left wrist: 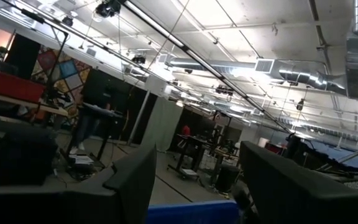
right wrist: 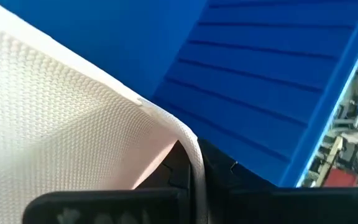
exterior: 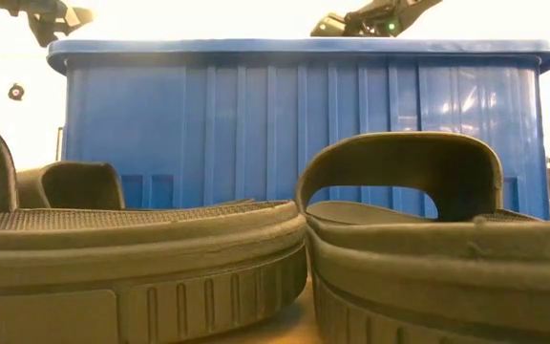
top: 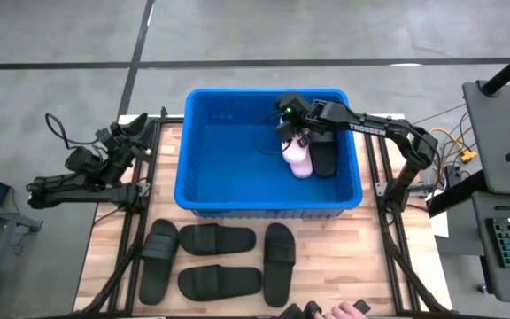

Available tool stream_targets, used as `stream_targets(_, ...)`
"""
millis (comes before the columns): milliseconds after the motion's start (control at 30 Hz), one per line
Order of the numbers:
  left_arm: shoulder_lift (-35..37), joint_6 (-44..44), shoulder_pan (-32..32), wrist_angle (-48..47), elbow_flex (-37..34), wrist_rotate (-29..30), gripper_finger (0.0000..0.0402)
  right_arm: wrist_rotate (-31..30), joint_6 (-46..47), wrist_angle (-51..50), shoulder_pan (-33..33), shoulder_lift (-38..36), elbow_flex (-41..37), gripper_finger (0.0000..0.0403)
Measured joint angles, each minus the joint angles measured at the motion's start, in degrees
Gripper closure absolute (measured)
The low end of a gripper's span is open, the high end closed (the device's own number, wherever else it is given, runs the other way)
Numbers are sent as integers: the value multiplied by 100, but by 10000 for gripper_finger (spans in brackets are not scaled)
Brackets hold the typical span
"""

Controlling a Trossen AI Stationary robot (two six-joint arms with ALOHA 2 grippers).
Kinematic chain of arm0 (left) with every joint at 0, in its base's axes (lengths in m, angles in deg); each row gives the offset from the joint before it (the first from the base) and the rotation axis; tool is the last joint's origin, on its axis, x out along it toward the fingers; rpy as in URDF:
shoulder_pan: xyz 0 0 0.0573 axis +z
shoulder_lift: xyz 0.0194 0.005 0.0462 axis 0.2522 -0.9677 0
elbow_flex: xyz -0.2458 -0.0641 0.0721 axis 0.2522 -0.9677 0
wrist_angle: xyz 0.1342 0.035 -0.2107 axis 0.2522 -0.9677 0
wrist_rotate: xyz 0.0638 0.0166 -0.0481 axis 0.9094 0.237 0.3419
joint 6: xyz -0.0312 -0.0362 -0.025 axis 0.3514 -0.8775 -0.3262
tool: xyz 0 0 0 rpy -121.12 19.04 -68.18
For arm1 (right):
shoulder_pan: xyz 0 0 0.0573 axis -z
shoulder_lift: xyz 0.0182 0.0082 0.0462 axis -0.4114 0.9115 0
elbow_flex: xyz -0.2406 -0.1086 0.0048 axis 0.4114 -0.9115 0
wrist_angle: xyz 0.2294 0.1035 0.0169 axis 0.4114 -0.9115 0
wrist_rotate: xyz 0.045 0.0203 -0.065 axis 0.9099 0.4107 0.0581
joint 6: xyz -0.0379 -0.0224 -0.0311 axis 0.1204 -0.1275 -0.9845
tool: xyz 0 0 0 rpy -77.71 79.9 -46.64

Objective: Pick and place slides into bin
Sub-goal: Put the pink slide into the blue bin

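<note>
Blue ribbed bin [top: 202,190]; black slides [top: 217,239]; pale pink textured slides [top: 297,158].

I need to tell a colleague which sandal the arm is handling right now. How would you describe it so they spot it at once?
Find the big blue bin in the middle of the wooden table. Inside it, toward its right side, the right gripper is shut on a pale pink slide hanging beside a black slide. It is the upper of the two pale ones; every other sandal, including the four black slides in front of the bin, is black.
</note>
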Motion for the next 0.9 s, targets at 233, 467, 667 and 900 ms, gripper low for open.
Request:
stream_targets(233, -2, 1, 0, 0, 0, 114, 185, 287, -251, 135, 60, -4, -442, 394)
stream_targets(467, -2, 0, 0, 0, 0, 114, 185, 115, -905, 1436, 198, -7, -1238, 394)
stream_targets(667, -2, -2, 0, -1, 0, 114, 185, -115, -934, 1706, 260, -15, -1565, 394)
stream_targets(900, -2, -9, 0, 0, 0, 123, 185, -56, -662, 1714, 348, -28, -1797, 389)
